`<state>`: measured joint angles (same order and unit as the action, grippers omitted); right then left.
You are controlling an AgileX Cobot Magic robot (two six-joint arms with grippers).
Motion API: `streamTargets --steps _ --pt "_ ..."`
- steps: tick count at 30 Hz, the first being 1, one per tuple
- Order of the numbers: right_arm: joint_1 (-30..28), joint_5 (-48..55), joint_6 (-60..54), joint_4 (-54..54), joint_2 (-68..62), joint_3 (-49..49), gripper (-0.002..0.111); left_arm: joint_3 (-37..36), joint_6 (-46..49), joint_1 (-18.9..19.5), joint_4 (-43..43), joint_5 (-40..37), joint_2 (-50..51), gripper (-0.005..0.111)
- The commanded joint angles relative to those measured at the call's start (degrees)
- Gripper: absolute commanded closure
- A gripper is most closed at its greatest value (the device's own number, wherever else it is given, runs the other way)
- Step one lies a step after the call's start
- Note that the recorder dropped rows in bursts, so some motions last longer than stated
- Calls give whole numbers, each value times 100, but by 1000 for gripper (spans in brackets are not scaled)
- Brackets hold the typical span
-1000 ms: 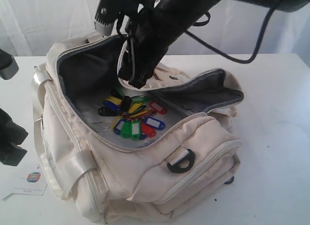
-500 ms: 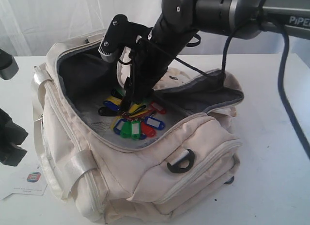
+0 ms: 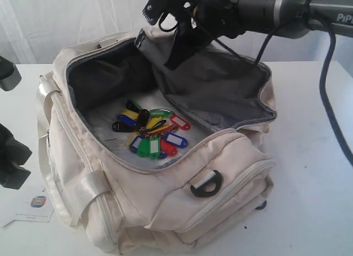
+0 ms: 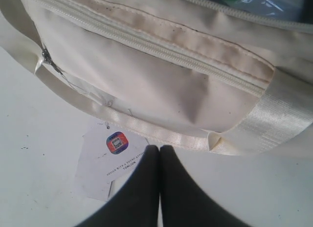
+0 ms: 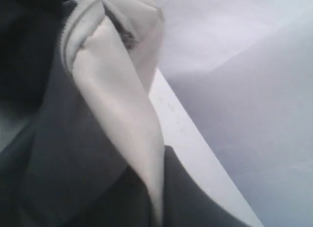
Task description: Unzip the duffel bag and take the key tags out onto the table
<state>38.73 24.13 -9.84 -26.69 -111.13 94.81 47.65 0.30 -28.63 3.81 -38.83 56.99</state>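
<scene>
Cream-white duffel bag [image 3: 165,201] mid-table [image 3: 314,173], main zip wide open, dark grey lining on show. Up at far side, right gripper [image 3: 175,54] clamped on top flap [image 3: 215,85], flap held up off opening. Inside, key tags [image 3: 151,132] heaped on bag floor: green, blue, red, yellow. Black D-ring [image 3: 206,184] on near side, shiny white strap [image 3: 91,187] near-left. Down left, left gripper [image 4: 159,158] pressed closed, empty, over paper card [image 4: 110,161] just beside bag.

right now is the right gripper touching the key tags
Apart. The exterior view shows the right gripper up at the flap of the duffel bag, with a clear gap down to the key tags on the bag's floor.
</scene>
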Motion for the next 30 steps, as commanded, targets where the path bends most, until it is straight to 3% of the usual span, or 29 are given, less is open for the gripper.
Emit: streamTargets --steps 1,11,14,22,30 --pt "-569 -366 700 -186 -63 43 108 -26 13 -10 -147 -76 -51 106" --pt "-1086 -343 1107 -150 -687 43 108 -26 13 -10 -159 -76 -51 106" --pt "-1086 -271 1359 -127 -847 43 99 -26 13 -10 -159 -76 -51 106" --pt "-1074 -112 1433 -127 -651 43 57 -26 13 -10 -159 -76 -51 106" --pt "-1025 449 1590 -101 514 43 53 -26 13 -10 -157 -52 -51 106"
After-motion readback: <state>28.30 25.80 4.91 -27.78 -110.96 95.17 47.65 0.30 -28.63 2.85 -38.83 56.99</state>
